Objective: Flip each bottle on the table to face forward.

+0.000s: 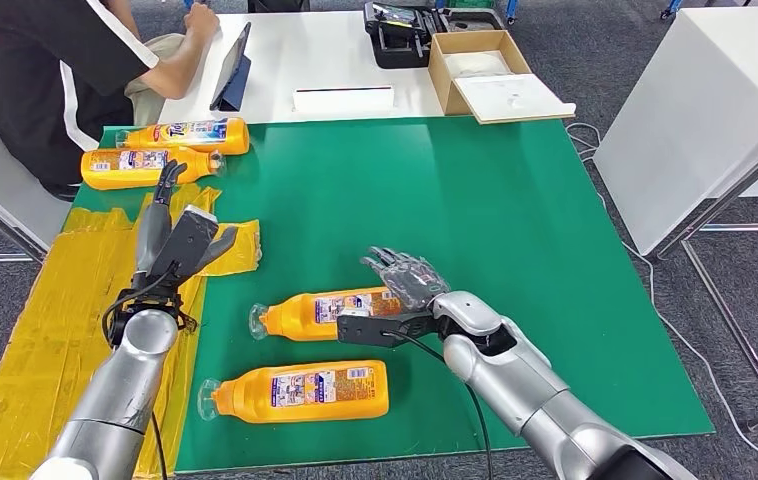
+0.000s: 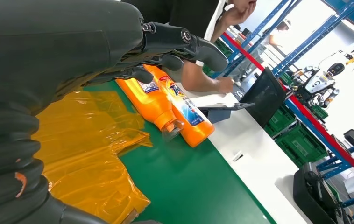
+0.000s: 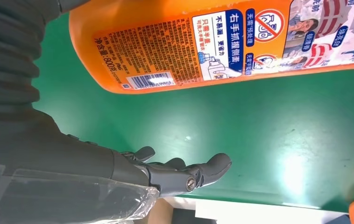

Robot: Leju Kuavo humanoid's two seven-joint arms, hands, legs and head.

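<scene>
Several orange bottles lie on the green mat [image 1: 515, 200]. Two are at the far left: one showing its colourful front label [image 1: 187, 134] [image 2: 184, 109] and one beside it showing its back label [image 1: 145, 166] [image 2: 148, 99]. Nearer me lie a middle bottle [image 1: 320, 312] [image 3: 222, 42] with its back label up and a front bottle [image 1: 300, 391]. My left hand [image 1: 183, 235] [image 2: 166, 46] hovers open short of the far pair, fingers pointing at them. My right hand [image 1: 407, 285] [image 3: 180, 170] is open beside the base end of the middle bottle, holding nothing.
Crumpled yellow plastic sheet [image 1: 45, 320] [image 2: 86, 154] covers the mat's left side. A person in black [image 1: 45, 60] sits at the far left by a tablet [image 1: 232, 68]. A cardboard box [image 1: 485, 72] and a black case [image 1: 400, 32] stand on the white table behind.
</scene>
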